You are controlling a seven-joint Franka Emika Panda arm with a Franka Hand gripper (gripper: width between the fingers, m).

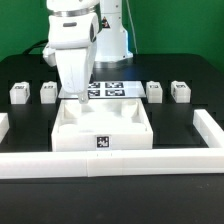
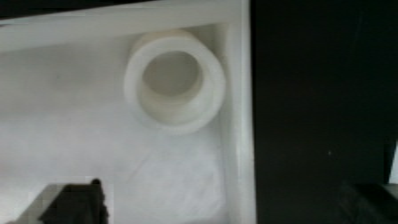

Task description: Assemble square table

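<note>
At centre of table (image 1: 30, 125), camera side of marker board (image 1: 108, 90): square top (image 1: 102, 128), rim up, tag (image 1: 102, 141) on front wall. Inside rim, wrist view: round corner socket (image 2: 175, 82). Four legs (image 1: 19, 93) outside, two per side of board. Gripper (image 1: 79, 97) spread, over top's far wall, near far corner, exterior view's left; socket near fingers, nothing gripped.

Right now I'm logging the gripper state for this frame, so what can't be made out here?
- fingers: exterior view, all but a tip hidden behind the arm; wrist view, dark, blurred, cut by the frame edge; open or shut unclear.
- marker board: exterior view, the end on that view's left is behind the arm.
- legs: exterior view, markings too small to read.
</note>
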